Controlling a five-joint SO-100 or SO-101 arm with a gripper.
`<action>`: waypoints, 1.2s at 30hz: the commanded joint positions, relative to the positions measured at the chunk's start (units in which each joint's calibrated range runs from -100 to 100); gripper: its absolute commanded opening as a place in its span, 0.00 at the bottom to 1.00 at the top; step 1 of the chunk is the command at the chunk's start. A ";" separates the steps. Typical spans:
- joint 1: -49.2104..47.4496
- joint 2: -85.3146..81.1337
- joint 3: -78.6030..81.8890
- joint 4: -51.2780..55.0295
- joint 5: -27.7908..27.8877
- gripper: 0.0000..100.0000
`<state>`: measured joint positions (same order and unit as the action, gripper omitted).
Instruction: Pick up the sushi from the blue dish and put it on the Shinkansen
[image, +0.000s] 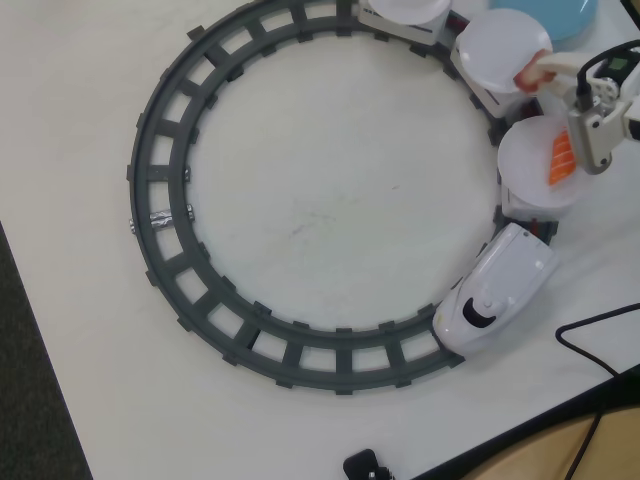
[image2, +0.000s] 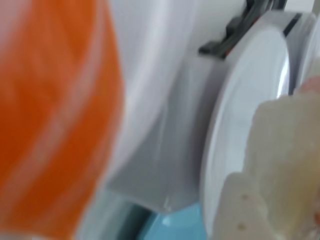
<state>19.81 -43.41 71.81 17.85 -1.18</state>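
In the overhead view the white Shinkansen (image: 497, 290) stands on the track at the lower right, pulling cars topped with white plates. An orange salmon sushi (image: 562, 158) lies on the plate (image: 525, 170) of the first car behind it. My gripper (image: 556, 115) hovers over the second car with its jaws closed on another, pink-topped sushi: a cream finger (image: 540, 70) reaches over the second plate (image: 495, 45), and the wrist camera stands beside the salmon sushi. The blue dish (image: 556, 14) is cut off at the top right. In the wrist view the sushi (image2: 50, 115) is a blurred orange mass at the left, and one cream finger (image2: 280, 165) shows at the right.
The dark grey ring track (image: 160, 200) fills the table's middle. A black cable (image: 590, 335) runs at the lower right near the table edge. A small black object (image: 365, 465) sits at the bottom edge. Dark floor shows at the lower left.
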 joint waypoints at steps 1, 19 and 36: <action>-0.53 0.11 -4.04 -1.12 0.23 0.02; -0.44 0.20 -3.77 1.62 0.23 0.02; -1.68 -0.64 -4.22 10.86 0.34 0.24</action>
<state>19.10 -43.24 71.18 27.12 -1.18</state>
